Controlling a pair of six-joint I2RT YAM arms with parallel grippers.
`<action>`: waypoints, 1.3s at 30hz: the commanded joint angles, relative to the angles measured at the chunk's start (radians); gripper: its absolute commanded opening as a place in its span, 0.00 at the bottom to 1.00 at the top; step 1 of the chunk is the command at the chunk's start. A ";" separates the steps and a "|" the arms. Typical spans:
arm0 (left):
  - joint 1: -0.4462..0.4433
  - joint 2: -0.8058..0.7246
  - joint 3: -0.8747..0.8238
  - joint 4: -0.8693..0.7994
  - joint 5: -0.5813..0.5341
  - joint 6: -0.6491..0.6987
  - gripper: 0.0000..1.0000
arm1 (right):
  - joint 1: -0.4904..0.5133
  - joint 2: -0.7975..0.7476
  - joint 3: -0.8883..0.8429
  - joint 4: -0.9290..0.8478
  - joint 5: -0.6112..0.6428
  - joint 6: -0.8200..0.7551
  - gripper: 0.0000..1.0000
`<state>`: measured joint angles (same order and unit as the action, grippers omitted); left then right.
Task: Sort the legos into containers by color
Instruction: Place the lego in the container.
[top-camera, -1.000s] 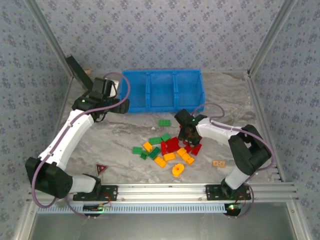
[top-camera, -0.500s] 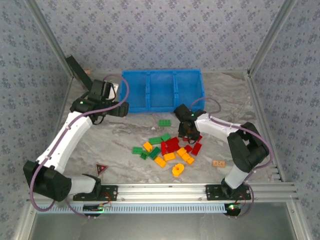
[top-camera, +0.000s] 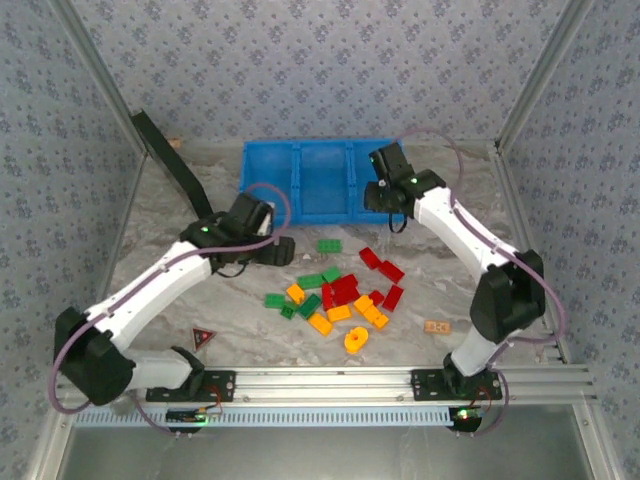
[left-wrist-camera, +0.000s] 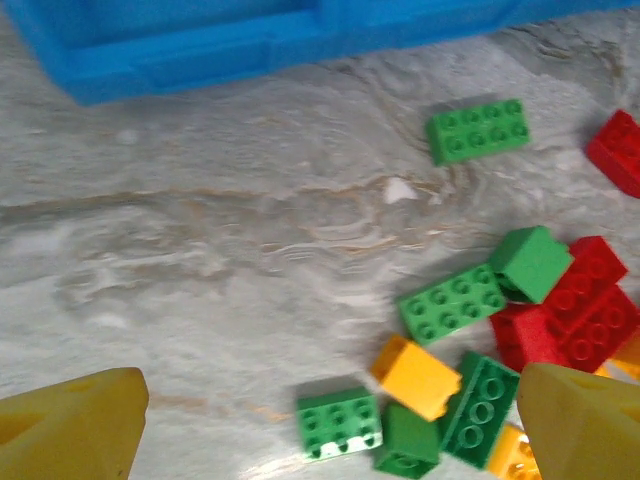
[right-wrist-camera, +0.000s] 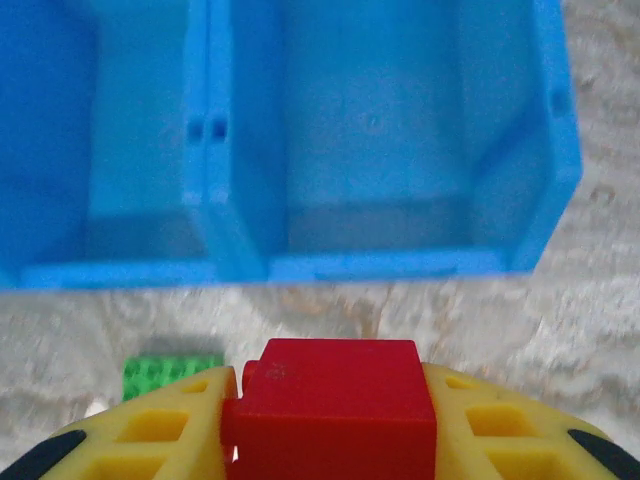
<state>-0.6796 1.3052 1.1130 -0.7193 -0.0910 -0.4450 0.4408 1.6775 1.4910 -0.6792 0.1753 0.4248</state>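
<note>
Up from the pile (top-camera: 340, 295), my right claw (right-wrist-camera: 330, 435) grips a red brick (right-wrist-camera: 335, 385) near the bin (right-wrist-camera: 400, 266); left claw (left-wrist-camera: 325, 425) gapes.

Left tool (top-camera: 283, 250) spread wide, arm stretched low; right tool (top-camera: 385, 198) pinches red lego (right-wrist-camera: 335, 400).

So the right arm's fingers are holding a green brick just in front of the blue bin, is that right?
Not quite: the brick is red, not green. The right wrist view shows the right fingers holding it just in front of the blue bin.
</note>
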 joint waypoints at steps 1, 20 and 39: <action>-0.073 0.086 0.031 0.105 -0.047 -0.122 0.94 | -0.041 0.105 0.074 0.072 0.008 -0.090 0.34; -0.163 0.642 0.383 0.161 -0.118 -0.185 0.92 | -0.142 0.458 0.292 0.149 -0.092 -0.168 0.41; -0.165 0.829 0.534 0.090 -0.154 -0.202 0.92 | -0.157 0.397 0.258 0.168 -0.165 -0.175 0.59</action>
<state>-0.8345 2.1101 1.6100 -0.5903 -0.2256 -0.6308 0.2859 2.1189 1.7527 -0.5144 0.0303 0.2638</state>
